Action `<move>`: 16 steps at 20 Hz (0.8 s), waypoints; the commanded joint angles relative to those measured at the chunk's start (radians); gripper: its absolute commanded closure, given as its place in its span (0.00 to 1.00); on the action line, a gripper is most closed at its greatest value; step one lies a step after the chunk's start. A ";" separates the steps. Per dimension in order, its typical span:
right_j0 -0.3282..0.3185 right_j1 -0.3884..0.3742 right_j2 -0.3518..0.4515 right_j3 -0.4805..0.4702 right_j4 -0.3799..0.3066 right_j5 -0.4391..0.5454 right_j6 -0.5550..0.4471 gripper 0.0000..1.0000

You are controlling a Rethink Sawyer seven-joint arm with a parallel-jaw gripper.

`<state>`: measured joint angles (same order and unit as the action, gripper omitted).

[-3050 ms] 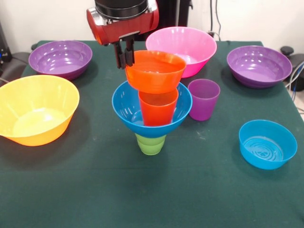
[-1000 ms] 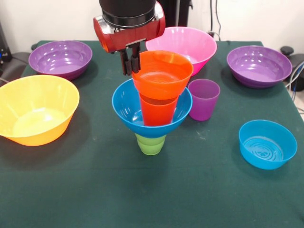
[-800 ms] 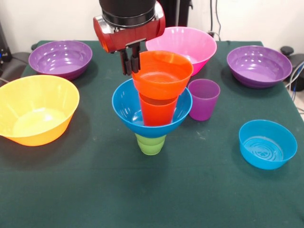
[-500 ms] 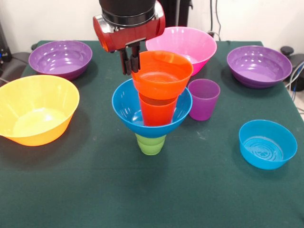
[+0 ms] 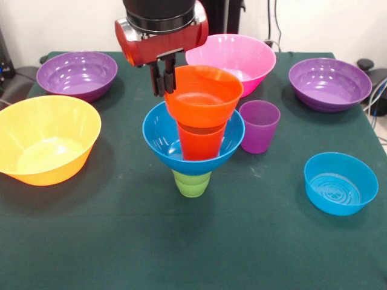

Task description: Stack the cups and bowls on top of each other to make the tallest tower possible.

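The tower stands mid-table: a green cup (image 5: 191,183) at the bottom, a medium blue bowl (image 5: 158,136) on it, an orange cup (image 5: 199,144) inside that bowl, and a small orange bowl (image 5: 202,96) on top. My gripper (image 5: 164,77) comes down from above and is shut on the left rim of the small orange bowl, which sits on the orange cup's mouth, leaning slightly. A purple cup (image 5: 259,125) stands upright just right of the tower.
A large yellow-orange bowl (image 5: 45,139) is at the left and a large pink bowl (image 5: 233,57) behind the tower. Purple bowls sit at the far left (image 5: 77,74) and far right (image 5: 329,83). A small shallow blue bowl (image 5: 340,183) lies at the near right.
The small orange bowl came down from above the orange cup onto its mouth. In the last half second the gripper and bowl shifted slightly left.
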<state>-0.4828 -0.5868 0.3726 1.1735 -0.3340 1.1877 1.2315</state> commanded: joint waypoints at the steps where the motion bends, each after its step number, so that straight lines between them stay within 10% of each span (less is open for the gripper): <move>1: 0.016 0.065 0.004 -0.034 -0.045 0.027 -0.013 1.00; 16: 0.017 0.061 0.000 0.025 -0.031 -0.007 0.011 1.00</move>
<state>-0.4829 -0.5867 0.3726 1.1452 -0.3342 1.1879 1.2315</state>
